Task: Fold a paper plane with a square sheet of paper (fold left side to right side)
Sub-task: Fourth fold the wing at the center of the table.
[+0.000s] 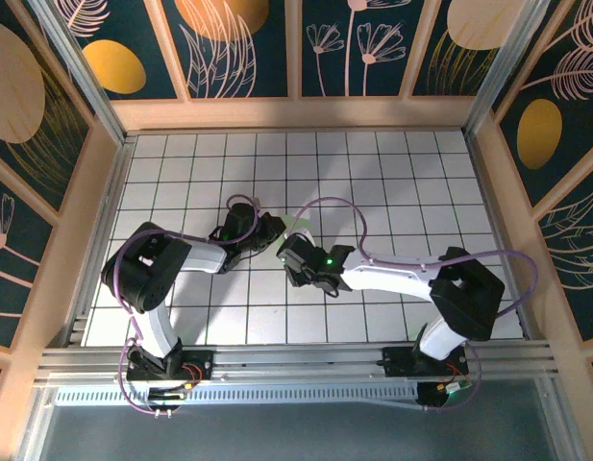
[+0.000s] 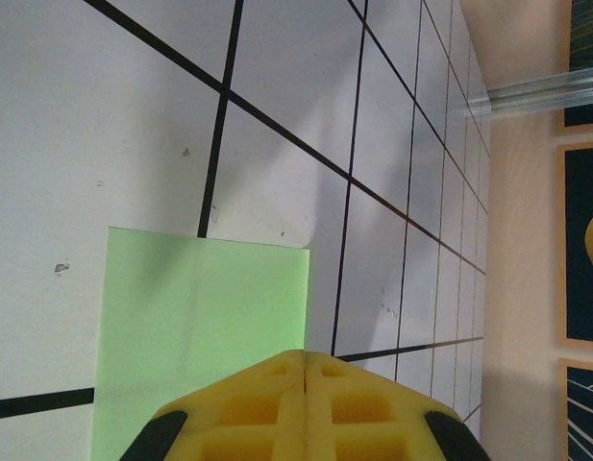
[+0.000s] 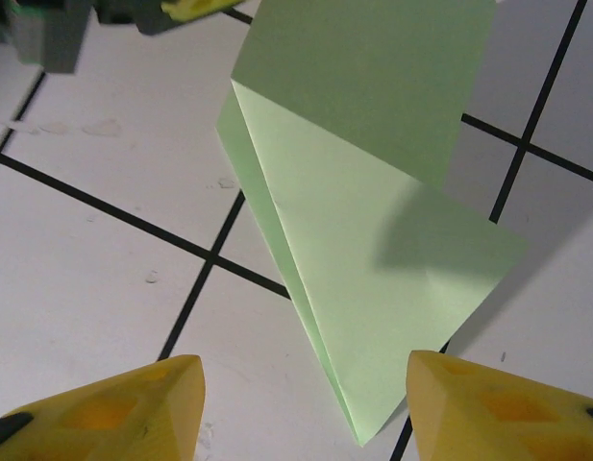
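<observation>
The pale green sheet of paper (image 3: 373, 240) lies on the white grid table, folded along diagonals into a point that faces my right gripper. Its far part (image 3: 373, 77) lies flat on the table and a shadow falls on the folded layer. My right gripper (image 3: 306, 403) is open, its yellow fingers (image 3: 133, 408) either side of the paper's tip and clear of it. My left gripper (image 2: 306, 360) is shut, its tips over the paper's (image 2: 200, 317) right edge; I cannot tell whether they touch it. From above, the two grippers (image 1: 273, 230) (image 1: 284, 257) meet at the paper (image 1: 299, 226) mid-table.
Wooden walls (image 1: 296, 113) with painted panels ring the grid table (image 1: 392, 182). An aluminium rail (image 1: 296, 363) runs along the near edge by the arm bases. Purple cables (image 1: 354, 216) loop over the right arm.
</observation>
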